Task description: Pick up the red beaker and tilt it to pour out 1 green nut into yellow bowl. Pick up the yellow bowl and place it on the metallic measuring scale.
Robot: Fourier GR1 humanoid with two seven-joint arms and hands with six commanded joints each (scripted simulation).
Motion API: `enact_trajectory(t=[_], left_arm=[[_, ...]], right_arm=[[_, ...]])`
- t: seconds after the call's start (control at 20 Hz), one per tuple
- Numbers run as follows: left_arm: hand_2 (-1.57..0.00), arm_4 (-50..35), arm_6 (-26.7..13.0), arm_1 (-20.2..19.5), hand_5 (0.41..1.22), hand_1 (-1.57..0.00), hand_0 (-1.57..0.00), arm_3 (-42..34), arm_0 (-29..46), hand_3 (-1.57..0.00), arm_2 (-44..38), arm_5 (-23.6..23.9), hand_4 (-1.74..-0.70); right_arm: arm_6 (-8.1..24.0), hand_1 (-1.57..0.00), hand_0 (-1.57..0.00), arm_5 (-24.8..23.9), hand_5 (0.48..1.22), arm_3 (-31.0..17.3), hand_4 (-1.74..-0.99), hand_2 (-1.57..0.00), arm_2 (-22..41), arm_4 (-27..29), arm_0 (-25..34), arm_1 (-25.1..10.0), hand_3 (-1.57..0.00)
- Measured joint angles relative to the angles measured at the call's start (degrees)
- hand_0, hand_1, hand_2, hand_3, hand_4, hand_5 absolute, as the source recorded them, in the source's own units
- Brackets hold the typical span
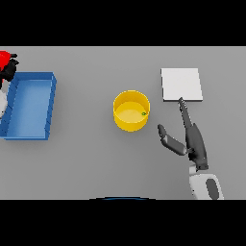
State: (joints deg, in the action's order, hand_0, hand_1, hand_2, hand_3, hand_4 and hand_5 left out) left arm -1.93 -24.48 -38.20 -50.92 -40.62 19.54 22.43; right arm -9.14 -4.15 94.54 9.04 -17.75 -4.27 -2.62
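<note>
Right hand, head view: fingers straight and released, thumb spread toward the bowl, holding nothing; fingertips reach the near edge of the scale, a plain pale square plate. Yellow bowl stands upright on the grey table, left of that hand and apart from it, with one green nut inside at its right wall. Left hand, far left edge, is clenched on the red beaker, beside the blue tray. No labels or writing legible.
</note>
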Motion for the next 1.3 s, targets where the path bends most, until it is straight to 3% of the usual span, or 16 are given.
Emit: enact_trajectory(t=[0.2,0.35,0.4,0.55,0.65,0.7,0.8,0.9,1.05,1.2,1.25,1.3], left_arm=[[-1.57,-2.2,-4.0,-0.1,1.123,-1.57,-1.57,-5.5,4.7,-1.55,0.8,2.7,-1.74],[-1.57,-1.4,-5.3,-0.8,0.991,-1.57,-1.57,-9.1,7.4,-1.56,2.2,3.2,-1.71],[-1.57,-0.4,-6.0,-1.5,0.941,-1.57,-1.57,-10.0,8.1,-1.56,2.9,3.4,-1.65],[-1.5,0.6,-8.1,-3.0,0.81,-1.54,-1.57,-13.2,10.1,-1.47,4.0,3.1,-1.28],[-1.21,-0.2,-7.8,-3.8,0.749,-1.22,-1.39,-15.3,12.0,-1.14,4.2,2.1,-1.07],[-1.02,-0.2,-7.5,-3.8,0.72,-1.0,-1.21,-15.5,11.6,-0.95,4.3,1.6,-1.0],[-0.65,-0.6,-7.8,-4.1,0.677,-0.64,-0.77,-16.6,12.6,-0.61,4.6,0.9,-0.92],[-0.42,-0.1,-8.5,-4.2,0.657,-0.41,-0.49,-15.3,12.1,-0.39,5.7,-1.1,-0.86],[-0.21,0.8,-7.3,-4.1,0.657,-0.21,-0.25,-13.8,11.3,-0.2,7.0,-3.2,-0.81],[-0.11,0.8,-4.7,-3.4,0.649,-0.11,-0.13,-12.2,11.3,-0.1,7.0,-3.3,-0.79],[-0.09,0.9,-3.8,-3.5,0.651,-0.08,-0.1,-12.3,11.4,-0.08,6.7,-2.8,-0.78],[-0.07,1.3,-3.6,-3.3,0.655,-0.07,-0.08,-12.2,11.1,-0.07,6.8,-2.2,-0.77]], right_arm=[[0.0,0.0,0.0,0.3,0.65,0.2,-1.01,0.0,-0.4,0.7,0.2,-0.2,0.0],[-0.1,0.0,0.0,-0.4,0.638,0.2,-1.017,0.0,0.0,-0.3,0.1,0.0,0.0],[0.1,0.0,0.0,-0.4,0.636,0.3,-1.021,0.0,-0.4,0.1,0.0,-0.1,0.0],[0.0,0.0,0.0,-0.5,0.634,0.3,-1.012,0.0,-0.4,-0.2,0.7,-0.4,0.0],[-1.3,0.0,0.0,-0.3,0.635,0.7,-1.007,0.0,-0.1,0.2,-0.5,0.1,0.0],[-0.5,0.0,0.0,-0.5,0.636,-0.1,-1.004,0.0,-0.2,0.3,0.0,0.5,0.0],[-0.6,0.0,0.0,-0.3,0.634,0.1,-1.005,0.0,-0.3,0.5,0.1,0.3,0.0],[-0.8,0.0,0.0,-0.2,0.639,0.4,-1.009,0.0,-0.2,0.6,-0.3,0.3,0.0],[-0.8,0.0,0.0,-0.3,0.639,0.6,-1.012,0.0,0.0,0.1,-0.3,0.2,0.0],[0.0,0.0,0.0,-0.2,0.64,0.2,-1.021,0.0,-0.4,0.2,0.3,-0.3,0.0],[0.8,0.0,0.0,-0.1,0.64,0.2,-1.02,0.0,0.1,-0.4,0.5,-0.2,0.0],[3.6,0.0,0.0,0.0,0.666,0.0,-1.014,0.0,-0.1,-1.3,1.8,-1.3,0.0]])
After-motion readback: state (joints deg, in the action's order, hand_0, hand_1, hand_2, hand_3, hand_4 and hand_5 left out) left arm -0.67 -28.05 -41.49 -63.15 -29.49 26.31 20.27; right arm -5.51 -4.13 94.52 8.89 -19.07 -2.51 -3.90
